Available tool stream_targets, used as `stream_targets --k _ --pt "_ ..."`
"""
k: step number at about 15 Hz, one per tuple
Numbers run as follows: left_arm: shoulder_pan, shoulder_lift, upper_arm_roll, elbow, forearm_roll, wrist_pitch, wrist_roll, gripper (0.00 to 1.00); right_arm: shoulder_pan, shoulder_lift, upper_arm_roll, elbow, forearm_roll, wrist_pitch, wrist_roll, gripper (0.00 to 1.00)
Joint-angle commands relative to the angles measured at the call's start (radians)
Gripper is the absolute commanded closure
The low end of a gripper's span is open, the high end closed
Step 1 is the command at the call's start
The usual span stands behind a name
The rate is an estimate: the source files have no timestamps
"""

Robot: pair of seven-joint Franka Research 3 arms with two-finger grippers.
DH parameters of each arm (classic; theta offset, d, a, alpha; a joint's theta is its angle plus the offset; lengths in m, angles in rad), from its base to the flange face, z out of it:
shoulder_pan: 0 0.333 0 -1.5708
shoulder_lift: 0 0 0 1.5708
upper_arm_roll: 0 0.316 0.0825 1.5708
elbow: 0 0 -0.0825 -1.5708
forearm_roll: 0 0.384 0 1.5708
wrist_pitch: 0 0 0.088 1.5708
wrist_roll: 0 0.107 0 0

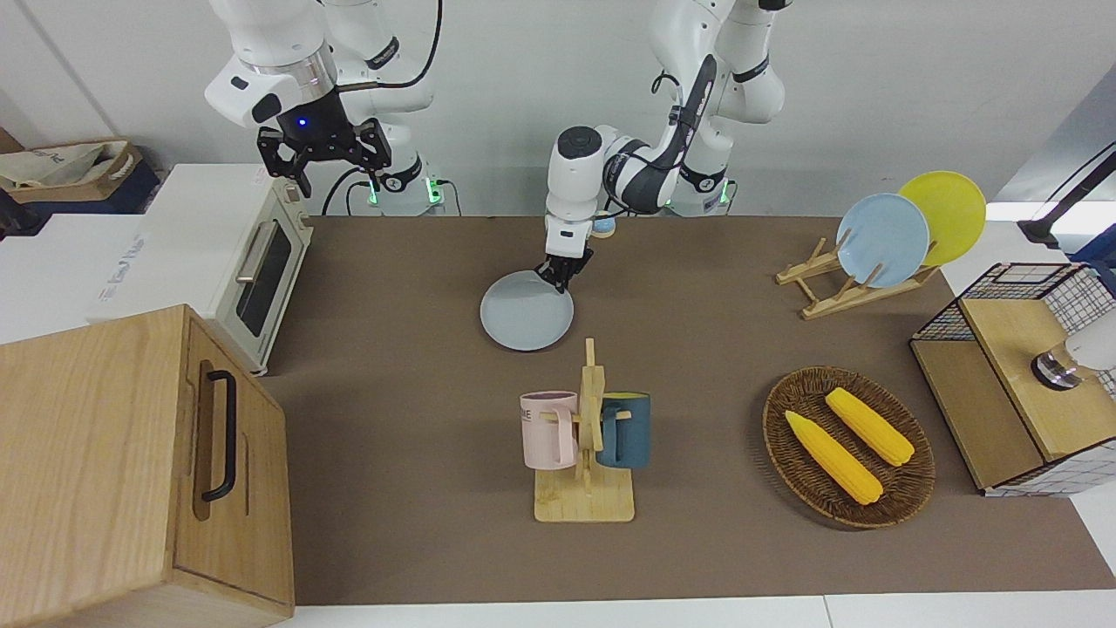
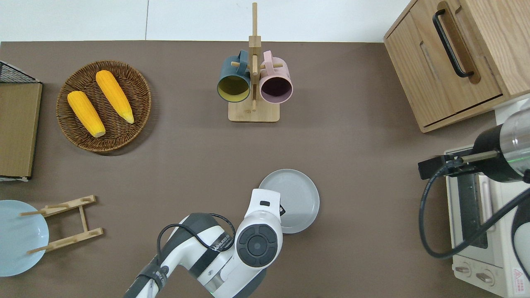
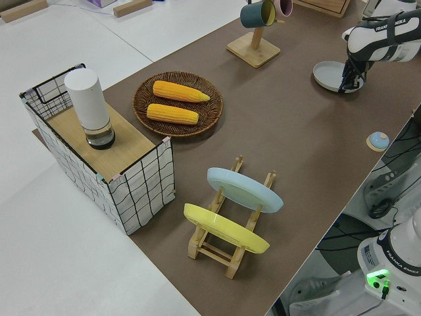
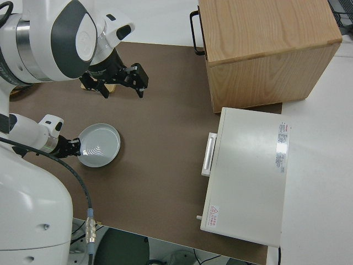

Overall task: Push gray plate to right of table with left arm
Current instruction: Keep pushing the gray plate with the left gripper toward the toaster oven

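One table (image 1: 418,436), long, matte brown. One wooden cabinet (image 1: 131,471). One white toaster oven (image 1: 253,270). One woven basket (image 1: 850,447) holding two corn cobs (image 1: 833,457). One gray plate (image 1: 526,311), round and shallow, mid-table, nearer the robots than the mug rack (image 1: 586,453). Left gripper (image 1: 558,276) at the plate's rim, fingers closed on it. Right gripper (image 1: 324,155) parked, fingers spread.

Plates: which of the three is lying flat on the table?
The gray plate, mid-table with the left gripper at its rim. The sky-blue plate and the yellow plate stand tilted in the wooden rack.
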State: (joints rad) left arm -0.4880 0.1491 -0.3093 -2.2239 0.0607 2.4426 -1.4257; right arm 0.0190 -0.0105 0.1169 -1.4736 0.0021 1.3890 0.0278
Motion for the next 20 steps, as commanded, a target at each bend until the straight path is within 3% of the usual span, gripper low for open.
stream_targets --k 1,7,14,17,20 --pt "-0.055 0.105 0.007 0.136 0.062 -0.068 -0.133 1.0 -0.021 -0.006 0.013 0.004 0.01 -0.013 0.001 0.017" --pt "-0.144 0.207 0.009 0.273 0.1 -0.099 -0.301 1.0 -0.021 -0.006 0.015 0.004 0.01 -0.013 0.001 0.017" --pt "-0.19 0.283 0.01 0.36 0.1 -0.097 -0.39 1.0 -0.021 -0.006 0.013 0.004 0.01 -0.015 0.0 0.017" --pt "-0.201 0.303 0.012 0.388 0.146 -0.099 -0.43 1.0 -0.021 -0.006 0.015 0.004 0.01 -0.013 0.0 0.017" --pt "-0.199 0.302 0.016 0.388 0.146 -0.099 -0.427 0.74 -0.021 -0.006 0.015 0.004 0.01 -0.013 0.001 0.017"
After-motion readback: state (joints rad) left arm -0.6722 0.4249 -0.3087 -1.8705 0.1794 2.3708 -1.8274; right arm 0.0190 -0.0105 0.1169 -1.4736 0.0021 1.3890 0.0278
